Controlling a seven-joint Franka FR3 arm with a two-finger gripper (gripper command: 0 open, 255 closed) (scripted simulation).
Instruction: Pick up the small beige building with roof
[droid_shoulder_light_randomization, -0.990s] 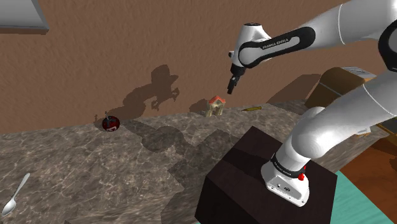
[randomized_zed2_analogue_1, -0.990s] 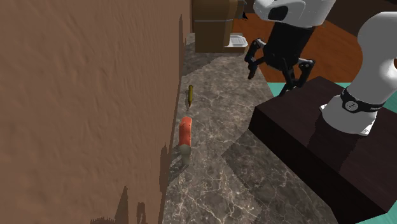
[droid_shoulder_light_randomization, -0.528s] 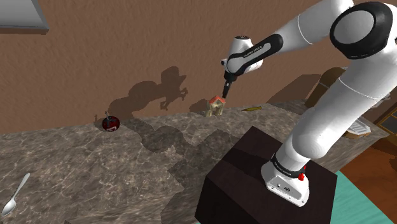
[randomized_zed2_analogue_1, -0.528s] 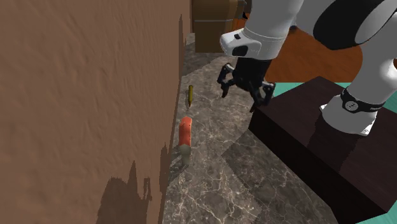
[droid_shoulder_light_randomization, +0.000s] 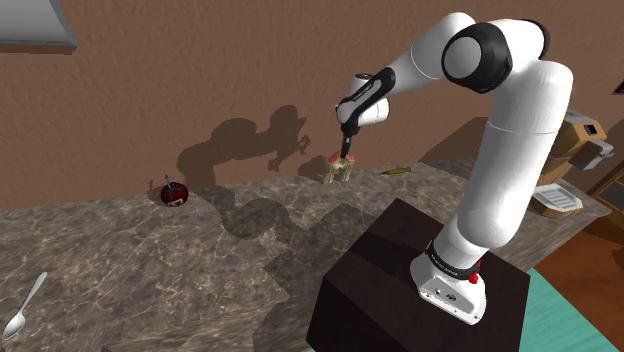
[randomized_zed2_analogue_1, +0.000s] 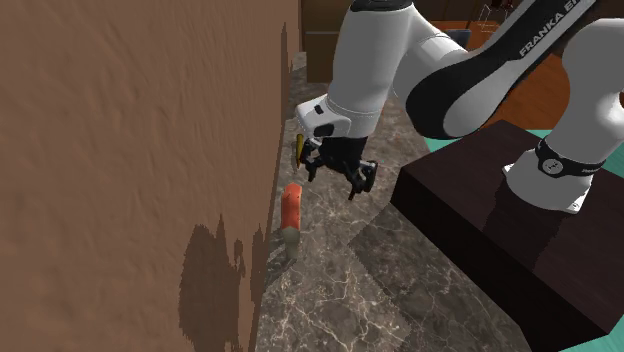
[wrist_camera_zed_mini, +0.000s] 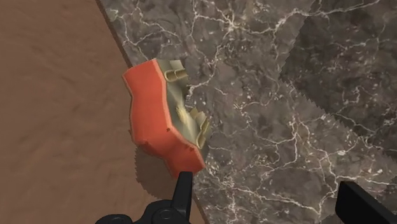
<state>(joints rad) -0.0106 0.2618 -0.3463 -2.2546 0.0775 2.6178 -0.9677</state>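
By brown wall (wrist_camera_zed_mini: 57, 95), at back edge of counter (wrist_camera_zed_mini: 286, 76): red-roofed building (wrist_camera_zed_mini: 159, 118); hand (wrist_camera_zed_mini: 266, 184) above, spread wide.

The light was moderate and warm, neither bright nor dim. In the shoulder view the arm (droid_shoulder_light_randomization: 505, 120) threw a large, hard-edged shadow on the wall (droid_shoulder_light_randomization: 150, 90), toward that view's left, so the light came from the view's right and from the front. Shadows of the arm and the stand (droid_shoulder_light_randomization: 400, 280) lay in dark bands over the desk (droid_shoulder_light_randomization: 120, 260). The arm's white shells were the brightest parts, shading softly to grey underneath. In the second exterior view a jagged shadow darkened the wall's lower part. In the wrist view the building (wrist_camera_zed_mini: 159, 114) cast a shadow toward the tool (wrist_camera_zed_mini: 264, 181), and a darker patch covered the desk far from the tool. Everything was evenly sharp.
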